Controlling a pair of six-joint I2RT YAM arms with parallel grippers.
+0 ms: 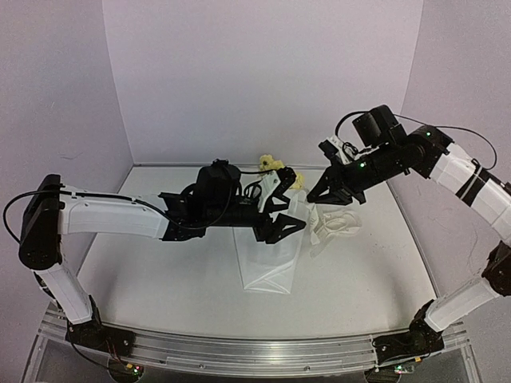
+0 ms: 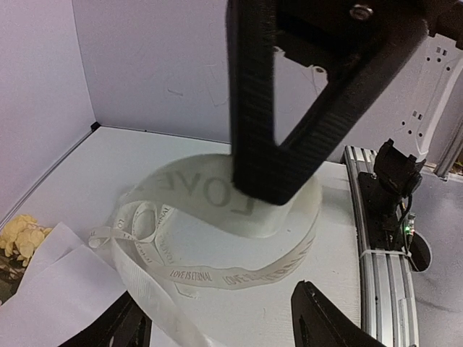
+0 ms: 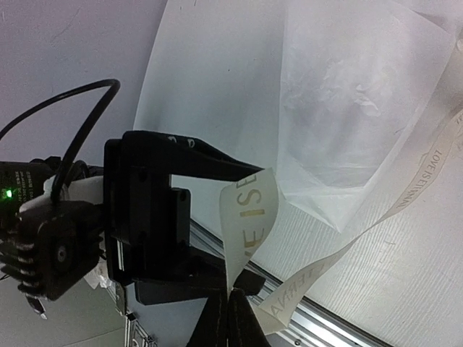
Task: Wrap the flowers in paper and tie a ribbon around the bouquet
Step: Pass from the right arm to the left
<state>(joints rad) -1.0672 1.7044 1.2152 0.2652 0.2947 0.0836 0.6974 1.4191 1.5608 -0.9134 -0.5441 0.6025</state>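
Note:
The white paper (image 1: 270, 259) lies crinkled at mid-table, with the yellow flowers (image 1: 275, 165) at its far end, partly hidden behind my left arm. Right of it the cream ribbon (image 1: 335, 227), printed with words, lies in loose loops. My right gripper (image 1: 334, 199) hangs above the ribbon. In the right wrist view this gripper (image 3: 231, 318) is shut on one end of the ribbon (image 3: 249, 217), which curls up from the fingertips. My left gripper (image 2: 221, 325) hovers open over the paper, left of the ribbon's loops (image 2: 217, 276), the ribbon's held-up end between its fingers. Flowers (image 2: 22, 235) and paper (image 2: 51, 289) show at its left.
An aluminium rail (image 1: 239, 353) runs along the near table edge, with both arm bases bolted to it. Pale walls close the table at the back and on both sides. The right arm's base (image 2: 394, 181) stands close on the right of the left wrist view.

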